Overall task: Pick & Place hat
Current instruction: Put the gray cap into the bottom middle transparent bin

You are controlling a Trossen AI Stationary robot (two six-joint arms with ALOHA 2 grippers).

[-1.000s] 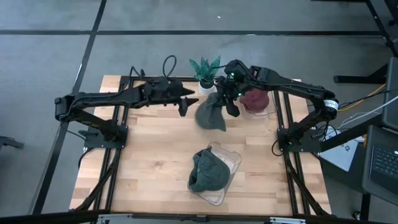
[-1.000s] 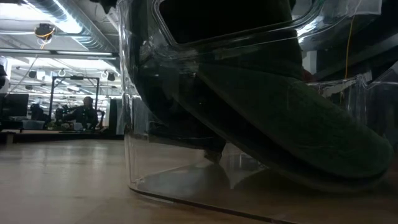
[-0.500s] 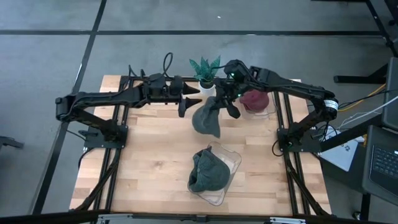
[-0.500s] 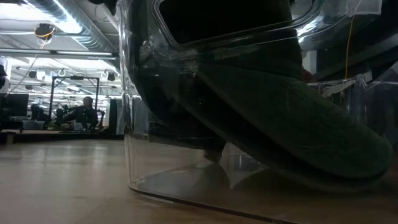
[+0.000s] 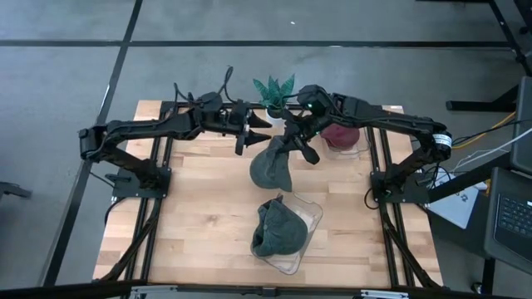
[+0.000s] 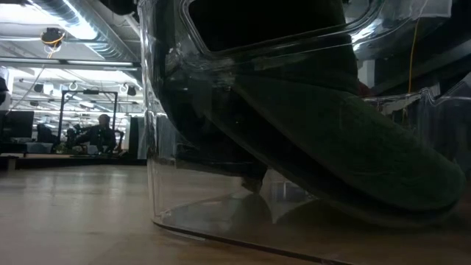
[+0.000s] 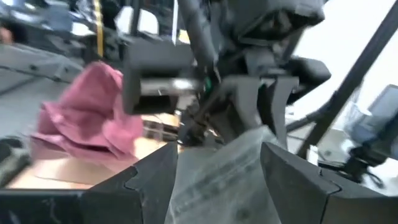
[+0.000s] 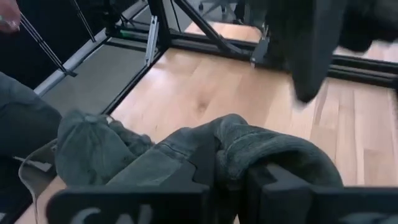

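Observation:
A grey cloth hat point(image 5: 270, 168) hangs from my right gripper point(image 5: 293, 143) over the far middle of the table; this gripper is shut on it. My left gripper point(image 5: 249, 135) is open and sits just left of the hat's top. In the left wrist view the grey cloth point(image 7: 217, 180) shows between its fingers. A dark green hat point(image 5: 278, 230) lies in a clear bin point(image 5: 309, 214) near the table's middle, filling the low view point(image 6: 316, 140). A maroon hat point(image 5: 341, 131) sits in a second clear bin point(image 5: 359, 148) at the far right. My right gripper pinches a bunched fold at the grey hat's top point(image 8: 249, 152) between its two fingers, coming from the table's right and slanting down. The hat hangs slack below the fingers, lifted clear of the table. My left gripper: I cannot tell whether its fingers touch the hat.
A small potted plant point(image 5: 273, 93) stands at the far edge, between the two arms. Bare wood point(image 5: 199, 208) lies on the table's left and near parts. People sit in the room beyond the table point(image 6: 99, 132).
My right gripper has moved toward the table's left and slightly nearer, carrying the grey hat with it. The hat's hanging body has swung left and toward the near bin. My left arm has shifted a little toward the far edge, staying beside the hat's top.

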